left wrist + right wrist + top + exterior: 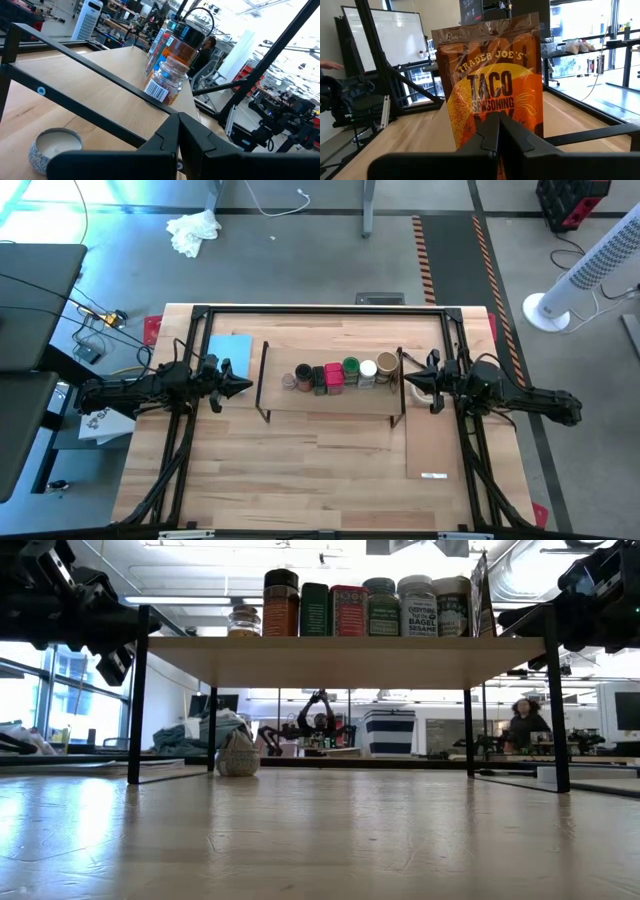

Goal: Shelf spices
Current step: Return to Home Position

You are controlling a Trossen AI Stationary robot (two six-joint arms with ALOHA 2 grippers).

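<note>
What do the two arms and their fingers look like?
Left arm and right arm: matte black, slim jointed links with bulkier joint housings. Left gripper and right gripper each carry two black, angular fingers tapering to narrow tips. No markings visible on them.

1. You look level across the worktop [320, 840]; its pale wood fills the foreground.
2. The shelf [340, 662] spans the view, a pale plank on thin black legs.
3. On the plank the spices [348, 610] stand upright in a close row. A small clear jar [243, 620] is at the left end, with taller containers to its right.
4. The left arm [60, 595] hangs beside the shelf's left end and the right arm [600, 600] beside its right end. Both are apart from the row.
5. Under the plank a small round patterned pot [238, 755] rests on the worktop.
6. Beyond the worktop you can see a seated person [525, 725].
</note>
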